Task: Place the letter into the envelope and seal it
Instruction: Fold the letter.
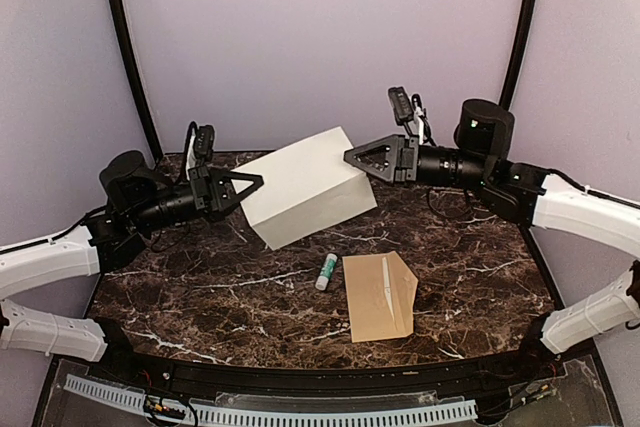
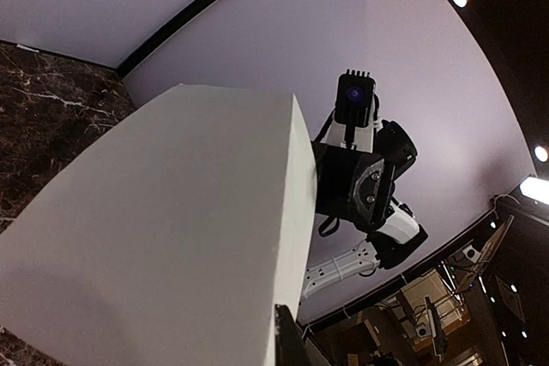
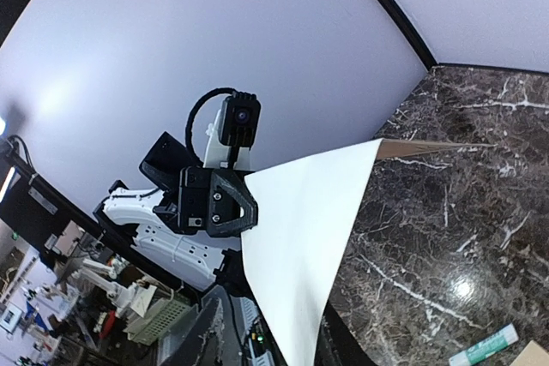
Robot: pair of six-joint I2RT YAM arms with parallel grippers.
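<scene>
Item: the letter (image 1: 305, 187), a white sheet held off the table (image 1: 200, 297) at about 12 o'clock from the tabletop's centre, bent along a crease so that it shows two faces. It is tilted, its far corner higher than its near one. Left gripper (image 1: 255, 183): at the letter's 9 o'clock edge, jaws closed and pinching the paper; the right wrist view shows the sheet running out from its black fingers. Right gripper (image 1: 352, 157): at the letter's 2 o'clock edge, tip against the paper; its jaws are parted. The envelope (image 1: 370, 307): tan, lying flat on the dark marbled table at about 5 o'clock from centre, well apart from both grippers, with a pale narrow streak along its upper middle. Glue stick (image 1: 326, 271): white with a green end, lying on the table just beside the envelope's 10 o'clock corner, below the letter's near edge.
</scene>
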